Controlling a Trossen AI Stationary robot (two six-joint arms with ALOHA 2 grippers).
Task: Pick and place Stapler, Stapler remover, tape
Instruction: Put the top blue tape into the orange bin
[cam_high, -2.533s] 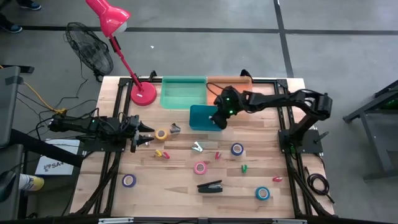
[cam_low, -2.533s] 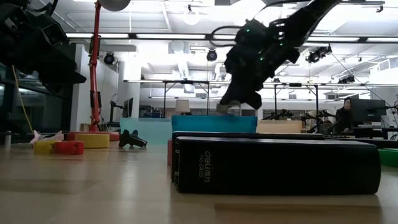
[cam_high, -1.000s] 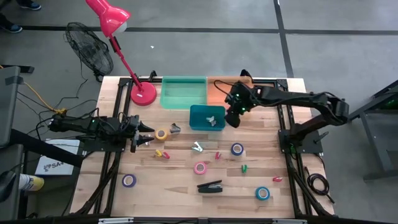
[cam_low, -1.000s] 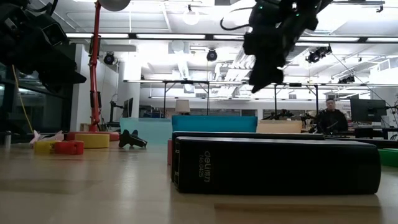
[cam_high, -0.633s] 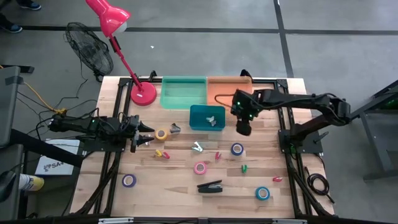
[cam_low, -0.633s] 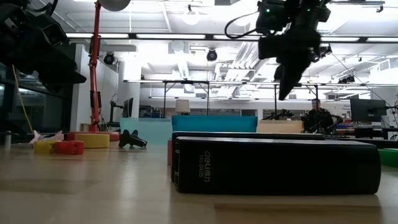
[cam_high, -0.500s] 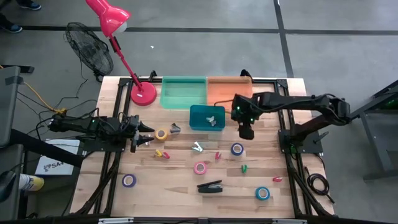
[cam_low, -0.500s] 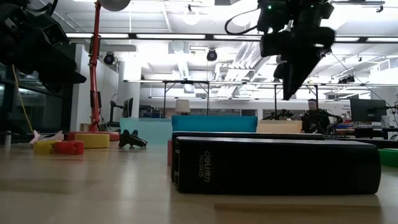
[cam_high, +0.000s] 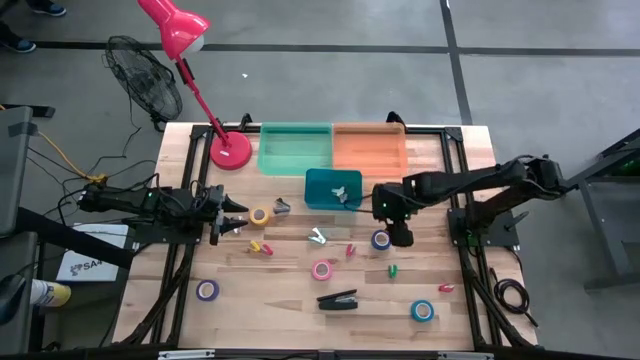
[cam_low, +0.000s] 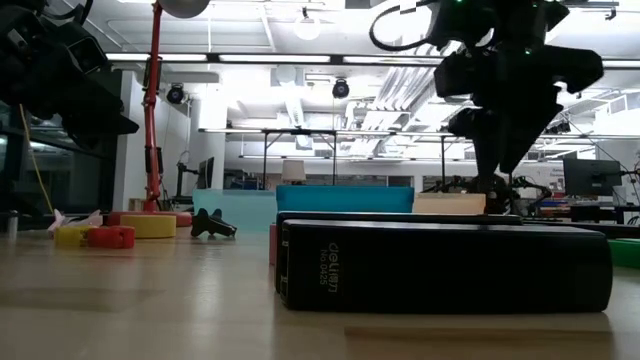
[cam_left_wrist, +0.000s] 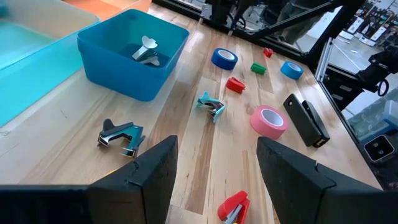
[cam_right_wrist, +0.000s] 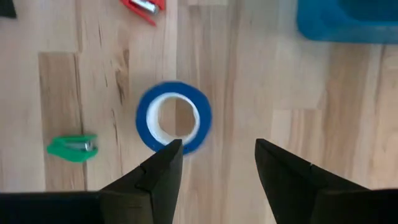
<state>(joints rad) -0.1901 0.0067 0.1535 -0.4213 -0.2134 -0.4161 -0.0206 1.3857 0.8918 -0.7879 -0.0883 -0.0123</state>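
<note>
right end effector (cam_high: 399, 238) open, pointing down

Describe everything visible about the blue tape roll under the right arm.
The blue tape roll is a small ring with a pale inner core and a hollow middle through which the wood shows. It lies flat on the wooden table, touching nothing. The right claw hangs directly above it, open and not yet around it. A green stapler remover and a red one lie nearby, and the blue bin sits farther back.
</note>
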